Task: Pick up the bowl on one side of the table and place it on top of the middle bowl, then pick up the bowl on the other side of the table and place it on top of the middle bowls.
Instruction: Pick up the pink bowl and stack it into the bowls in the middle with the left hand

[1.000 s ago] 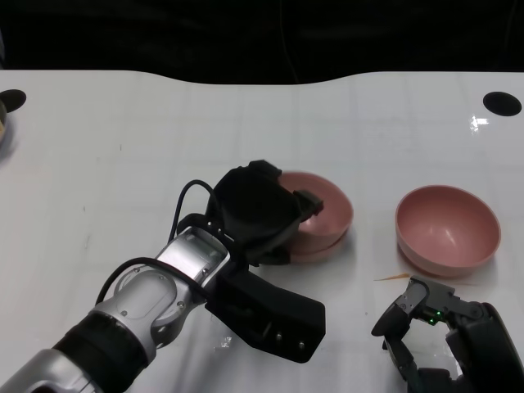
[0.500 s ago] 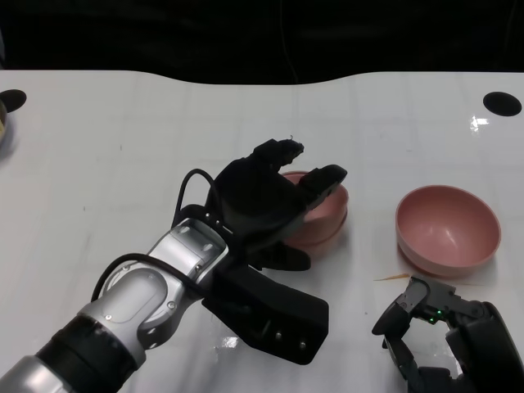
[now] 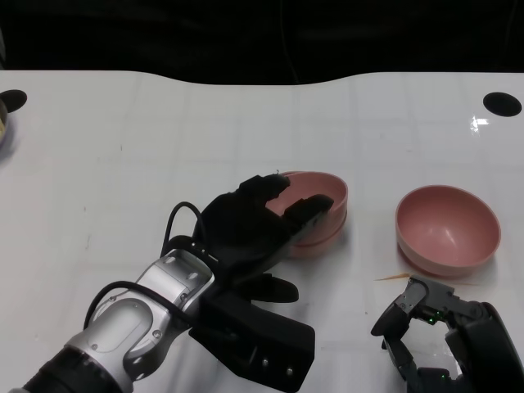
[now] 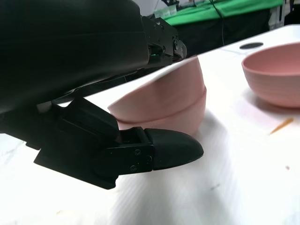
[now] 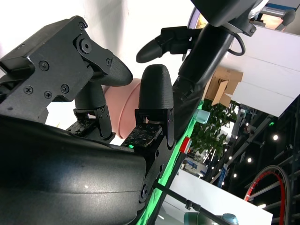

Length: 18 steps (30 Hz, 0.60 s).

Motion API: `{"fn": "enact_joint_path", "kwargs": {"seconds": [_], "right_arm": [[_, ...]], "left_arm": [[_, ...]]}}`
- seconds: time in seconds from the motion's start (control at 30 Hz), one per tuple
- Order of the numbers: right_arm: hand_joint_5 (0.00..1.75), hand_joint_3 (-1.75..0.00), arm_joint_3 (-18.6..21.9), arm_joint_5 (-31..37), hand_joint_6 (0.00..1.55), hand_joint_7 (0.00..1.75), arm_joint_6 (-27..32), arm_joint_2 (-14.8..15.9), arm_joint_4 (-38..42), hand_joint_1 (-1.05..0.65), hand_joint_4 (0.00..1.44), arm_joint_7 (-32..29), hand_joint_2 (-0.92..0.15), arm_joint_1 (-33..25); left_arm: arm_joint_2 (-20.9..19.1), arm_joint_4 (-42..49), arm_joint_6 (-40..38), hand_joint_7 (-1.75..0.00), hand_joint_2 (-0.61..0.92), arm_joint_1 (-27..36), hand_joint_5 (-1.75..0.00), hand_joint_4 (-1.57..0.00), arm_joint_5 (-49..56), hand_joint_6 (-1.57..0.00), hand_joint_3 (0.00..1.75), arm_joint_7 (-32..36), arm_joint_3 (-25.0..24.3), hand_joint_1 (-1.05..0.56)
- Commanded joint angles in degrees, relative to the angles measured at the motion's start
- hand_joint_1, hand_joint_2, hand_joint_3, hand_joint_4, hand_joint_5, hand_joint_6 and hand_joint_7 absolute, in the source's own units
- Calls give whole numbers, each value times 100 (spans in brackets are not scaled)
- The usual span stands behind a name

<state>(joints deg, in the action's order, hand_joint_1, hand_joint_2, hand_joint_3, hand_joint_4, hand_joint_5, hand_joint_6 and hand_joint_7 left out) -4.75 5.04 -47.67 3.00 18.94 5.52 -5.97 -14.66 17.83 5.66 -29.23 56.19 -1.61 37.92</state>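
**One bowl stacked, one pink bowl left to lift**

Nearest the camera, the right robot hand (image 3: 446,340) sits low at the desk's near edge, its black fingers curled loosely inward with nothing in them; it looks closed on air, just short of the bowl it must fetch. A thin orange sliver (image 3: 391,277), like a splinter or toothpick, lies on the desk between that hand and the bowl

Just beyond stands the single bowl (image 3: 447,227), upright and well apart from the stack. It is a smooth, matte, salmon-pink shell with a round rim, steep curved wall and a narrow base. It looks like moulded plastic or melamine: likely light, stiff and not easily broken, but slick, so a pinch could slide. The surest hold is probably over the near rim, thumb on one face of the wall and fingers on the other, since the outer wall tapers and offers little to squeeze

To the left, the left robot hand (image 3: 250,225) has its fingers spread apart, holding nothing, with fingertips over the near rim of the stacked bowls (image 3: 323,214). The wrist view shows two matching pink bowls nested, the upper one seated slightly tilted, a seam showing between the rims

The desk (image 3: 147,139) is glossy white and hard, reflecting light, so a nudged bowl would likely skate. A dark round hole (image 3: 502,103) sits at its far right corner
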Motion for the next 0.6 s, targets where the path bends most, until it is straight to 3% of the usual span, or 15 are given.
{"fn": "enact_joint_path", "kwargs": {"seconds": [0.03,0.3,0.6], "right_arm": [[151,-122,57,-40,74,128,-10,37,-34,-9,72,-43,-38,-18],[150,-121,56,-50,74,128,-41,37,2,-8,72,-42,-38,-10],[151,-120,64,-27,74,129,-82,34,47,-7,72,-75,-39,19]], "left_arm": [[-71,190,63,-4,92,64,-12,-4,34,-8,57,85,47,-72],[-93,366,233,-5,92,42,-14,-5,-40,-13,56,119,30,-64],[-112,348,825,-5,92,409,-20,-7,-463,-15,51,1372,-447,-63]]}}
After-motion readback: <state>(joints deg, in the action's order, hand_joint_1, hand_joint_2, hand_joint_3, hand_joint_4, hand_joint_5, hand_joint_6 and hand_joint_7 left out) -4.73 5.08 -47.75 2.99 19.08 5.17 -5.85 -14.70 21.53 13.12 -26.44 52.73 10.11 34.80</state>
